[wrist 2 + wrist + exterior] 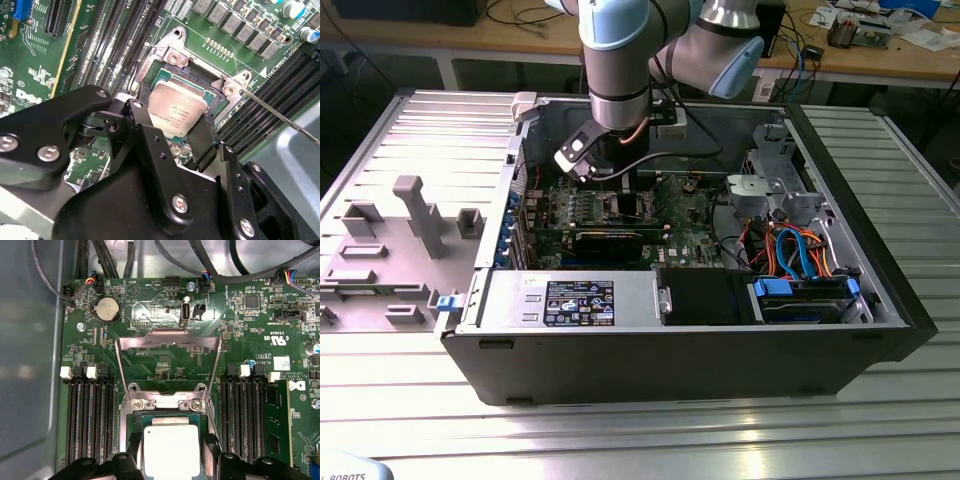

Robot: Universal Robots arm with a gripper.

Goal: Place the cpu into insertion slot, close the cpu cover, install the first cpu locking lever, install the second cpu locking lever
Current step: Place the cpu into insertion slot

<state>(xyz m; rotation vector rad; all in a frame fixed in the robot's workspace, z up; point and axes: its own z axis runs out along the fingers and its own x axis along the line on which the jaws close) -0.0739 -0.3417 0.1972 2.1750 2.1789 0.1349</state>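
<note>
The black two-fingered tool (175, 125) is closed on the small square cpu with the dull silver-grey metal top (176, 111), one finger against each of two opposite edges. In both wrist views the cpu lies flat inside the square insertion slot with the shiny metal rim (173, 56), its green border showing within the rim. The thin silvery square cpu cover with the large window (167, 340) stands open, swung back from the insertion slot on its hinge and lying over the green motherboard (150, 315) beyond it. A thin bare metal lever (280, 119) juts out from one corner of the insertion slot, unlatched. In the exterior view the grey and pale-blue robot arm (615, 60) reaches down over the insertion slot into the open black computer case (670, 365), which rests on the ribbed metal table (820, 430).
</note>
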